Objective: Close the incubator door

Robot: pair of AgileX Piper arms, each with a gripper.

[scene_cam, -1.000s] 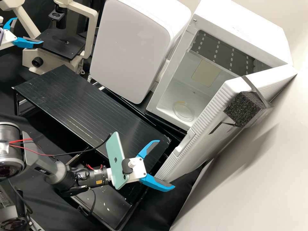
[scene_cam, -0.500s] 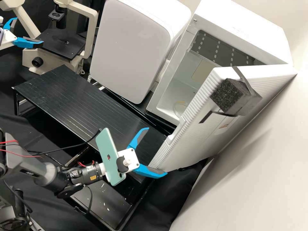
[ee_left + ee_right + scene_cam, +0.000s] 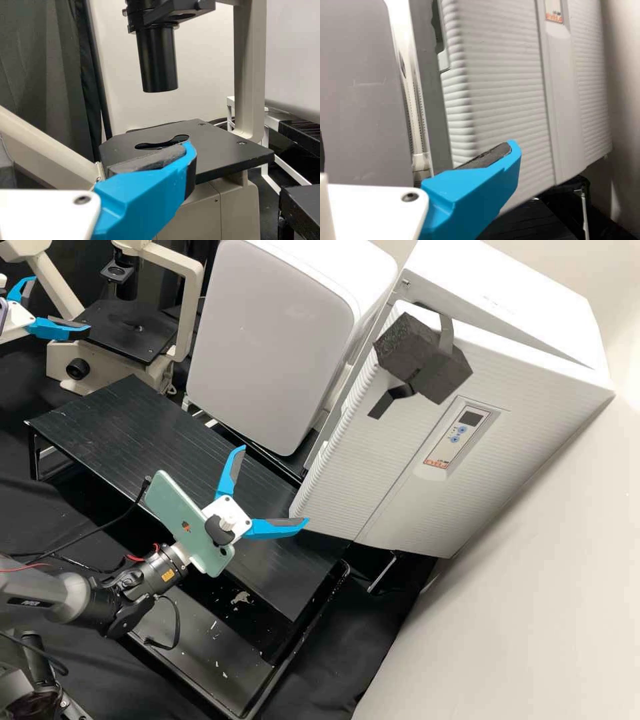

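the ribbed white incubator door (image 3: 533, 427) stood slightly ajar on its boxy white cabinet (image 3: 520, 293), to the right of the nearer right gripper (image 3: 277, 483), whose blue fingers were spread wide. its long free edge ran near to far; the closing push probably needed to go far. the left gripper (image 3: 61, 303), far left, gaped too.

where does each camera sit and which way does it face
High view: off the arms, looking forward and down on the white ribbed incubator door and the beige microscope; the white, blue-fingered left gripper and right gripper show.
Left wrist view: on the left wrist, facing the microscope's black stage; a blue finger shows.
Right wrist view: on the right wrist, facing the door's ribbed front; a blue finger shows.
High and right wrist views share the door.
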